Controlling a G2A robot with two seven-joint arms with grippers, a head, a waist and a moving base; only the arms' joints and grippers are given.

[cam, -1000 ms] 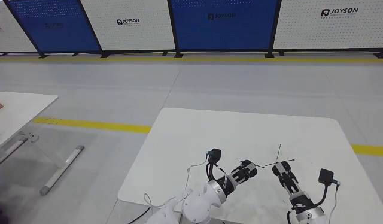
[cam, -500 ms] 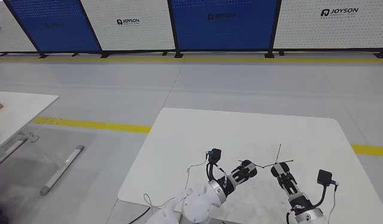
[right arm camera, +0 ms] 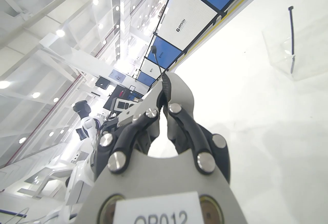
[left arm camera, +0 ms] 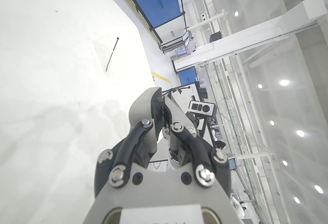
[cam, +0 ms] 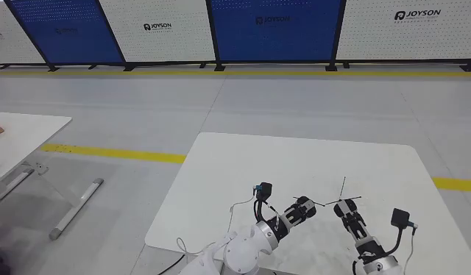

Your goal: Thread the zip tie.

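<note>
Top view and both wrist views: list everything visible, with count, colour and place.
table: one, white, in the foreground.
loose zip tie: one, black, on the table, one end at the clear box.
clear box: one, transparent, on the table.
held zip tie strips: black, one in the left gripper, one in the right gripper; whether one tie or two, cannot tell.
panels: several, blue and white, behind the table.
left gripper: one, grey and black, shut on a strip.
right gripper: one, grey and black, shut on a strip.

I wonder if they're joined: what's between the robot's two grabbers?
Top view: thin black plastic zip tie ends poke from the left gripper and right gripper into the gap, tips close together above the white table. Whether they touch is unclear.
</note>
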